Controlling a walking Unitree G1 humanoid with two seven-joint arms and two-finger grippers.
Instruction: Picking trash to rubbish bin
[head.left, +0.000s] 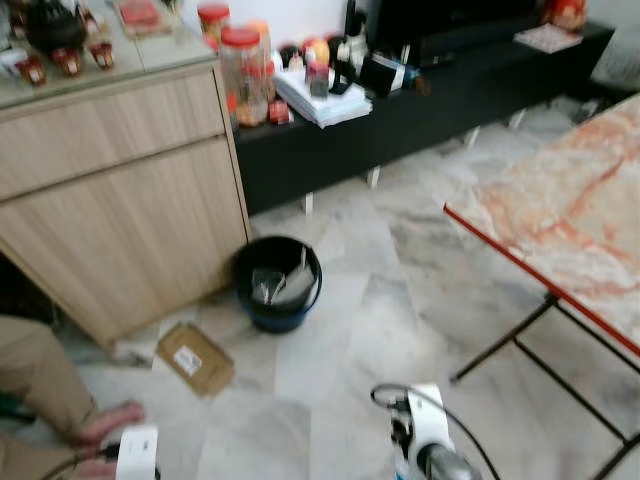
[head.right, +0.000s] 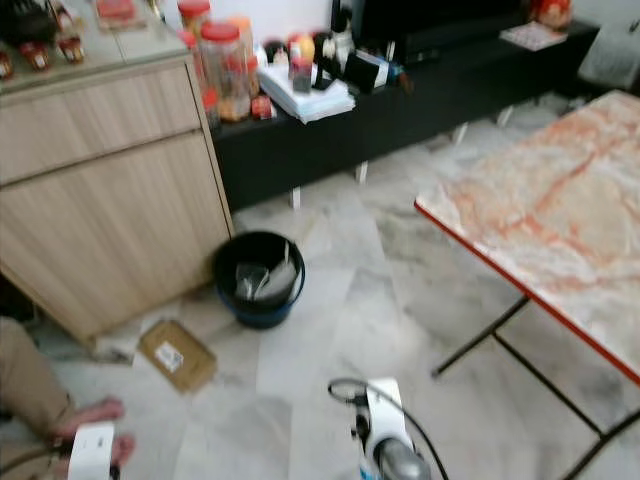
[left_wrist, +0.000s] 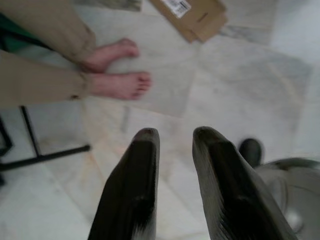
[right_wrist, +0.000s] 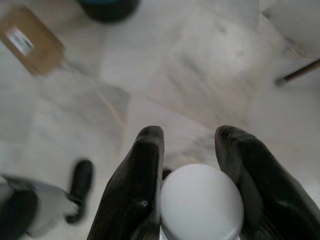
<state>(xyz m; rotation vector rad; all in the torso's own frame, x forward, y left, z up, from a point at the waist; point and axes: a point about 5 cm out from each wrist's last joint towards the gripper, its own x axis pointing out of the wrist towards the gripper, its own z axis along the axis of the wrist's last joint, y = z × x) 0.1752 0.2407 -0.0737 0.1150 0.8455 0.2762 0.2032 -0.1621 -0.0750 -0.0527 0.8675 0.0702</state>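
Note:
A dark round rubbish bin (head.left: 278, 283) stands on the marble floor beside the wooden cabinet, with some clear and grey trash inside. A flat brown cardboard box (head.left: 195, 358) with a white label lies on the floor to its left and nearer to me. My right gripper (right_wrist: 190, 132) is shut on a white round-topped object (right_wrist: 201, 200), held high over the floor, well short of the bin. My left gripper (left_wrist: 175, 137) hangs open over bare floor with nothing between its fingers, and the cardboard box (left_wrist: 195, 17) lies beyond it.
A person's bare feet (left_wrist: 117, 75) and tan trouser legs rest on the floor at my left. The wooden cabinet (head.left: 120, 200) stands left. A black low bench (head.left: 430, 110) lines the back wall. A red-edged marble folding table (head.left: 570, 210) stands at the right on thin black legs.

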